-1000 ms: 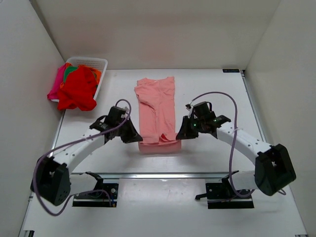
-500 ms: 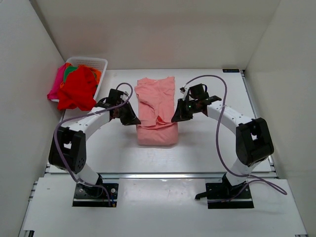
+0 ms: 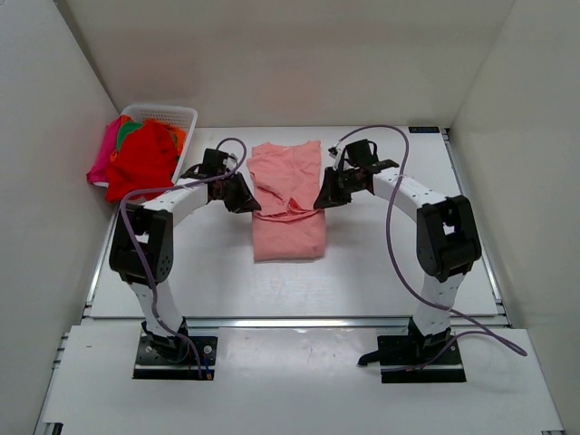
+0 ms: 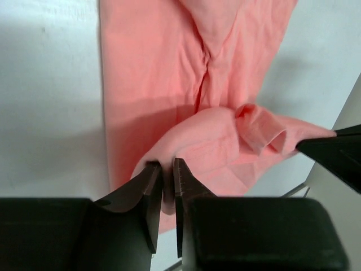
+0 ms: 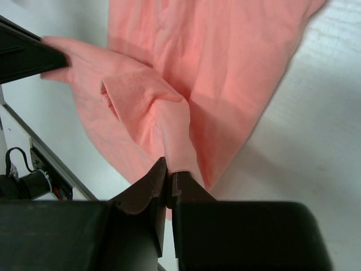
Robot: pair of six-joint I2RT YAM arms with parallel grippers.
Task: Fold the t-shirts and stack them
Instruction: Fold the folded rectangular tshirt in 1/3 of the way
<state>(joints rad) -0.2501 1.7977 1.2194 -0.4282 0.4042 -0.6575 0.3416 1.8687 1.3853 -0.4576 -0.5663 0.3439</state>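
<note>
A salmon-pink t-shirt (image 3: 288,199) lies lengthwise in the middle of the table, its near part doubled over toward the far end. My left gripper (image 3: 247,205) is shut on its left folded edge (image 4: 186,141). My right gripper (image 3: 320,201) is shut on its right folded edge (image 5: 169,135). Both hold the cloth a little above the lower layer. A red t-shirt (image 3: 143,163) lies on top of magenta and orange/green ones in the basket at the far left.
A white lattice basket (image 3: 178,116) stands at the far left corner by the left wall. White walls enclose the table on three sides. A metal rail (image 3: 299,319) runs along the near edge by the arm bases.
Both grippers have carried the shirt's near edge away from the bases toward the far end, so the fold has grown and the shirt's near end now lies further back.
</note>
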